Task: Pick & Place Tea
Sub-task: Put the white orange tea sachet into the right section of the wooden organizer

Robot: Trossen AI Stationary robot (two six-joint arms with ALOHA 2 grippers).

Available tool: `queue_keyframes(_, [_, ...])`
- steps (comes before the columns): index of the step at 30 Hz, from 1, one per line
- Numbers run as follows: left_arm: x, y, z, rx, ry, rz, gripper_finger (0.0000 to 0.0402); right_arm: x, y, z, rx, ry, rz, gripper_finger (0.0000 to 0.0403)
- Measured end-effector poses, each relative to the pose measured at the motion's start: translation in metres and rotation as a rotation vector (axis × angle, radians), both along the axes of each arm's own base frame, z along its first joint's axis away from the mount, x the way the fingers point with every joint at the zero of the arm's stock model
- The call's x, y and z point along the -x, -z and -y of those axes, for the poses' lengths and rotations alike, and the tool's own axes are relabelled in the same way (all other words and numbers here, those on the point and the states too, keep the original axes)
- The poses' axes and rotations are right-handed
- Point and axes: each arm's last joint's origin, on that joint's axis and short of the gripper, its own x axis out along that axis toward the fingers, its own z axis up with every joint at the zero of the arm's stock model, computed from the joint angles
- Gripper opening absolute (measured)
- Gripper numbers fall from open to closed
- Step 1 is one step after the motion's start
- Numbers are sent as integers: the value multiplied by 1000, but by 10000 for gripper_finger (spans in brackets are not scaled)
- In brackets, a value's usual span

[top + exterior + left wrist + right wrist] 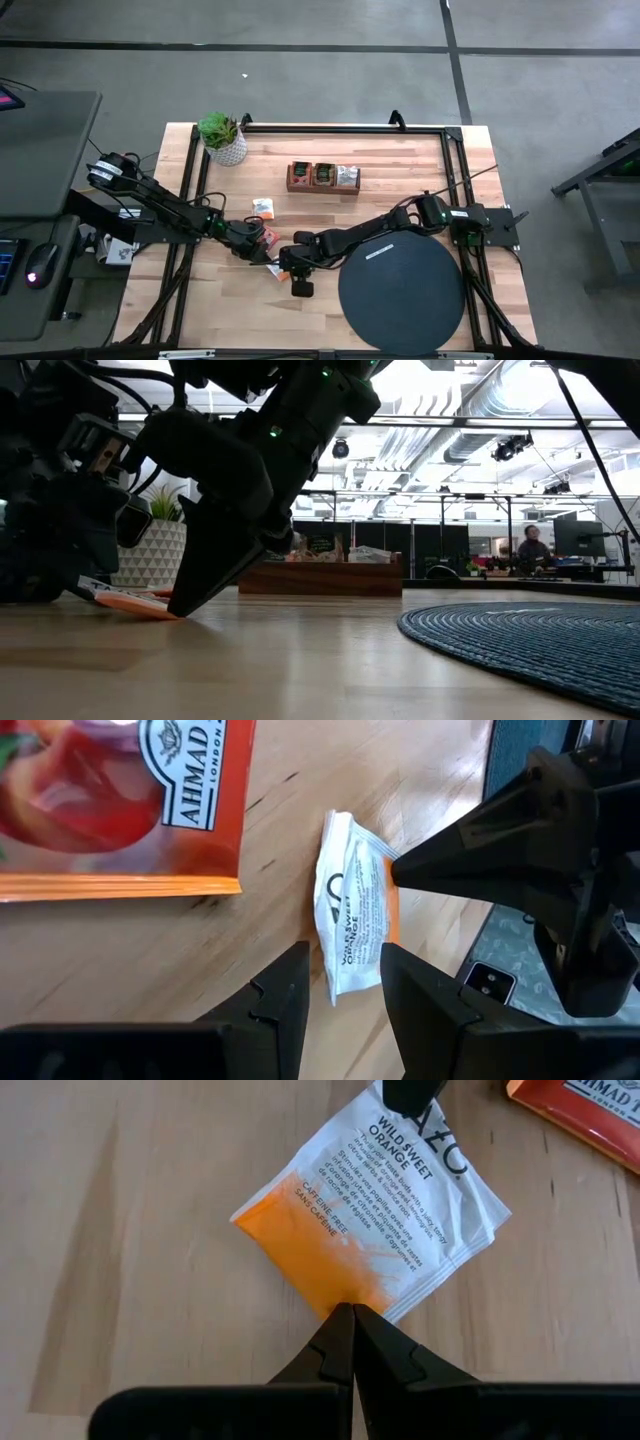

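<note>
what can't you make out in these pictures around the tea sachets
- High view: the grippers cover most of the orange-and-white sachet.
- Low view: the wooden tray's contents are too distant to read.
- Left wrist view: the red-orange Ahmad sachet is cut off by the picture's edge.

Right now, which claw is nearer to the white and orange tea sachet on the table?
Right. The right claw, shut, has its tip at the orange edge of the white and orange sachet. The left claw is open and sits just short of the sachet's opposite end.

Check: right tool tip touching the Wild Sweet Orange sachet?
Touching. The right wrist view shows the shut right tool meeting the orange edge of the sachet, no wood visible between.
</note>
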Motion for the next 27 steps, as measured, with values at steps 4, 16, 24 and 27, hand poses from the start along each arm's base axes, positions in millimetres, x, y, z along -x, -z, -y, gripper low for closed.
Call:
queue_keyframes(4, [0,0,0,1,0,0,123,-1,0,1,4,5,9,0])
queue_keyframes(16, [-1,2,0,-19,-9,-3,75,-3,-1,8,-5,16,17,0])
queue_keyframes(24, [-3,5,0,-43,-24,10,7,-3,-1,8,-7,15,14,0])
queue_keyframes(27, [-3,5,0,-57,-15,15,3,-3,-1,8,-10,20,13,0])
